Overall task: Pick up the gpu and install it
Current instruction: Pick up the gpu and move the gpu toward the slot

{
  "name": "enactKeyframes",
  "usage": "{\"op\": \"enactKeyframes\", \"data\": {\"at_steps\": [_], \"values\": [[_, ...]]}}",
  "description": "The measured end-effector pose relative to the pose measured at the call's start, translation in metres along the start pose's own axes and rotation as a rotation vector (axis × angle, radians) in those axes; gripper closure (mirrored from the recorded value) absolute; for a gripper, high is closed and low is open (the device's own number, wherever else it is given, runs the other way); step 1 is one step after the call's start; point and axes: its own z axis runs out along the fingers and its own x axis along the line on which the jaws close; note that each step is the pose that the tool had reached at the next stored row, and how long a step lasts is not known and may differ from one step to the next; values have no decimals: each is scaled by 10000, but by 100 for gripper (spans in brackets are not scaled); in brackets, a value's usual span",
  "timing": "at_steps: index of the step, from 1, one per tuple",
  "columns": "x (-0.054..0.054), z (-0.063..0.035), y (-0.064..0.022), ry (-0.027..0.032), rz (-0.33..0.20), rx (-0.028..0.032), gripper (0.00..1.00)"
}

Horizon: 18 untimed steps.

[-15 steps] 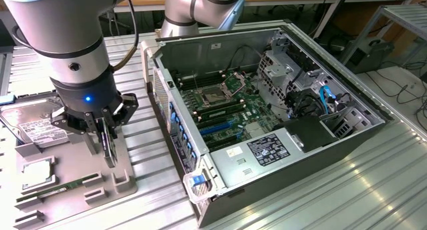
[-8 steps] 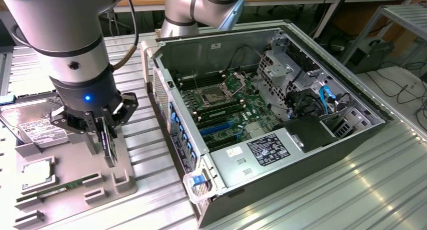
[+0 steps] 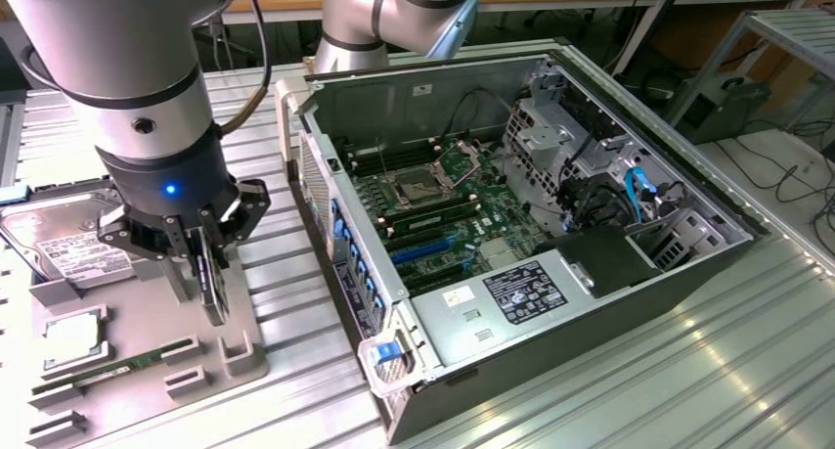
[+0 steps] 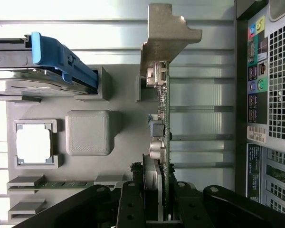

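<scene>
The gpu (image 3: pixel 213 285) is a thin black card standing on edge over the grey holder tray (image 3: pixel 250 369), at the exterior view's left. My gripper (image 3: pixel 206 273) is shut on it from above, one finger on each face. In the wrist view the gpu (image 4: pixel 164 124) shows edge-on between the fingers (image 4: pixel 133 205), its silver bracket (image 4: pixel 167 38) at the far end; the gripper (image 4: pixel 157 192) clamps it. I cannot tell whether the card's lower edge touches the tray. The open computer case (image 3: pixel 613 273) lies to the exterior view's right, with the motherboard (image 3: pixel 444 209) and blue slots (image 3: pixel 424 248) exposed.
On the tray (image 4: pixel 126 156) sit a silver hard drive (image 3: pixel 65 242) with a blue handle (image 4: pixel 57 59), a processor (image 3: pixel 72 339) (image 4: pixel 33 145) and a green memory stick (image 3: pixel 131 359) (image 4: pixel 61 184). The case's rear ports (image 4: pixel 268 95) are close beside the card. Cables and a second arm stand behind.
</scene>
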Motion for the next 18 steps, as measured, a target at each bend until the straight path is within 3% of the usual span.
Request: {"op": "enactKeyframes", "data": {"at_steps": [18], "values": [[0, -38, 1, 1, 0, -4, 72]]}}
